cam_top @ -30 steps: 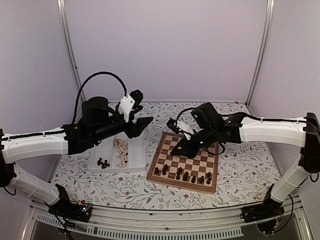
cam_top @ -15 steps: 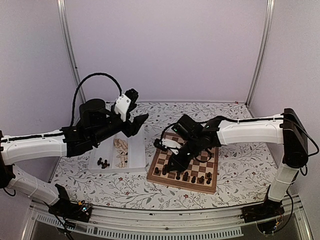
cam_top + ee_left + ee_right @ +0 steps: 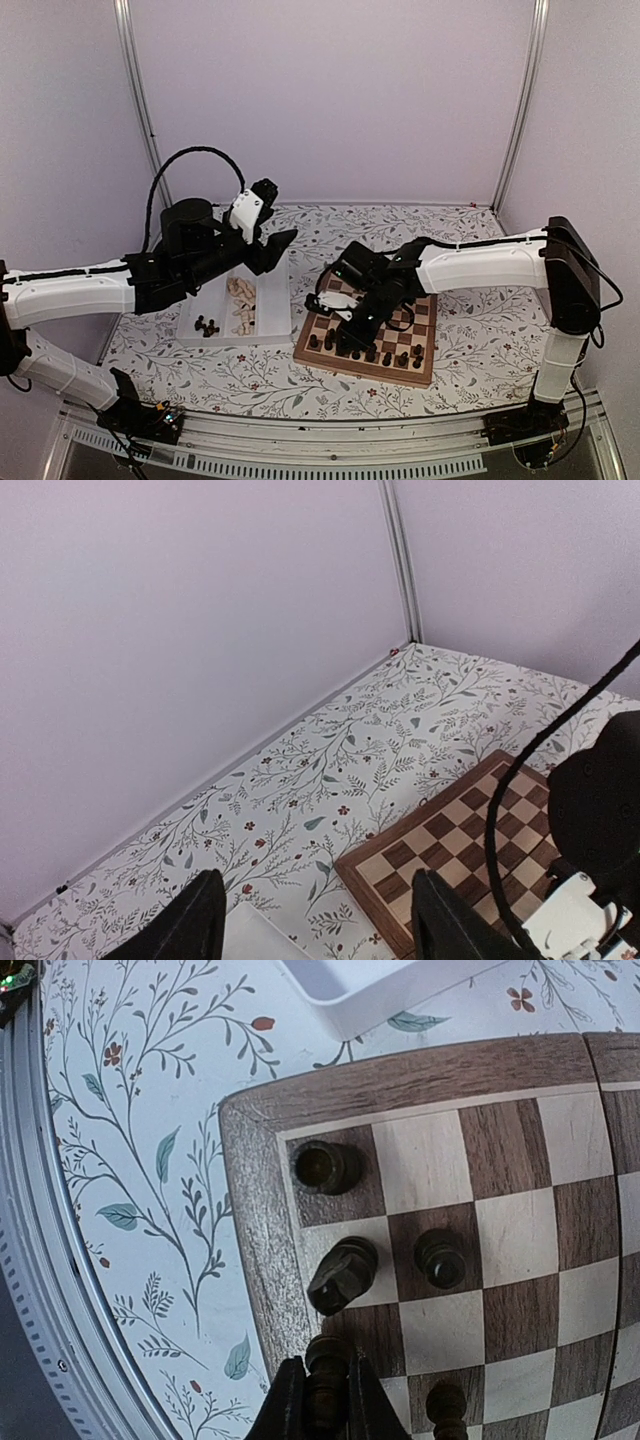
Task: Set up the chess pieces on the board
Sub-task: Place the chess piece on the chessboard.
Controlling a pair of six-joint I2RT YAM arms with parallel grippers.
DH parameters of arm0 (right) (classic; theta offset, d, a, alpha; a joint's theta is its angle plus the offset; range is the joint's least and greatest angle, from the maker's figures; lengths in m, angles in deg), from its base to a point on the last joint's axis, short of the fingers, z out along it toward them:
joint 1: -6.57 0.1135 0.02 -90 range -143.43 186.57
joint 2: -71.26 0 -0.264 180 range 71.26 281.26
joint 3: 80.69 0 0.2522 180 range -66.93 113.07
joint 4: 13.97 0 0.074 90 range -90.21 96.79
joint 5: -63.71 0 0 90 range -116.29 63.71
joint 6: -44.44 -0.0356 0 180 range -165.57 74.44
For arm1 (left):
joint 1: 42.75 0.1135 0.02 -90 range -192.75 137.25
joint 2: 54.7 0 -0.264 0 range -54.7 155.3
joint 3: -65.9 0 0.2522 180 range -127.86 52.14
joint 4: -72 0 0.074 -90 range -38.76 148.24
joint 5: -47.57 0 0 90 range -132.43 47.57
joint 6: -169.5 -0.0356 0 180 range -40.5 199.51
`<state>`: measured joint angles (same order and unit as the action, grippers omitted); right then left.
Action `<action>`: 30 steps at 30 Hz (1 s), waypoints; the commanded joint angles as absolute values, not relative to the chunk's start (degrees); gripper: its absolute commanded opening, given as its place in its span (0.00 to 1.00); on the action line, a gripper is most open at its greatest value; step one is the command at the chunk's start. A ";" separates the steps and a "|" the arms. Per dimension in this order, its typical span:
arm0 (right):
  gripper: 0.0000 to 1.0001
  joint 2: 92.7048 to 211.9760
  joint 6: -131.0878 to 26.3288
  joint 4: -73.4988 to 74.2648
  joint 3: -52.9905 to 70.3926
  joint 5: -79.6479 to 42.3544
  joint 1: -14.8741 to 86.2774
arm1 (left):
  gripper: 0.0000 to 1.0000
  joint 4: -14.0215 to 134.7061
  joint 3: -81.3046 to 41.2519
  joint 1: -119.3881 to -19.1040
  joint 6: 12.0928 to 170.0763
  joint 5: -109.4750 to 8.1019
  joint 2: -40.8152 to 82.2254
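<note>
Right wrist view, looking straight down on the corner of the board point(image 3: 440, 1070) that lies nearest the white tray point(image 3: 390, 990). The right tool point(image 3: 325, 1405) enters at the bottom edge. Its two fingers are drawn in to a narrow gap and pinch a dark chess piece point(image 3: 328, 1360) by its upper part, over the board's edge row of squares. Whether the piece's base touches the square cannot be told.

Just beside it stands a knight-like piece point(image 3: 343, 1275), with a round-topped piece point(image 3: 325, 1167) on the corner square and a pawn-like piece point(image 3: 440, 1258) one square further in.

Top external view: the left tool point(image 3: 283, 240) hovers above the far end of the tray. The left wrist view shows its fingers spread wide with nothing between them. The tray holds spare dark pieces point(image 3: 207, 326) and pale pieces point(image 3: 240, 305) in separate compartments, resting on the flower-patterned surface point(image 3: 460, 330).

The chessmen are probably light, hard, smooth turned wood, tall for their small bases. They are likely to slip in a loose pinch and to topple if nudged. The safest hold looks to be from above, around the neck below the head, with the fingers lined up to miss the close neighbours.
</note>
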<state>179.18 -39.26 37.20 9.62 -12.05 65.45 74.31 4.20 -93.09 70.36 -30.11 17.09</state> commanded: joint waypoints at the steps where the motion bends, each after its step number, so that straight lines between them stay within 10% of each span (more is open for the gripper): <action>1: 0.06 180.39 -38.78 38.48 11.36 -13.58 65.80 | 0.66 74.78 3.63 -92.36 70.99 -30.16 17.76; 30: 0.27 179.19 -39.88 37.66 12.85 -14.07 66.12 | 0.66 73.50 2.95 -92.34 70.07 -29.87 18.35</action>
<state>180.51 -39.30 37.94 10.91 -14.54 65.73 73.77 4.20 -93.09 70.71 -30.41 18.01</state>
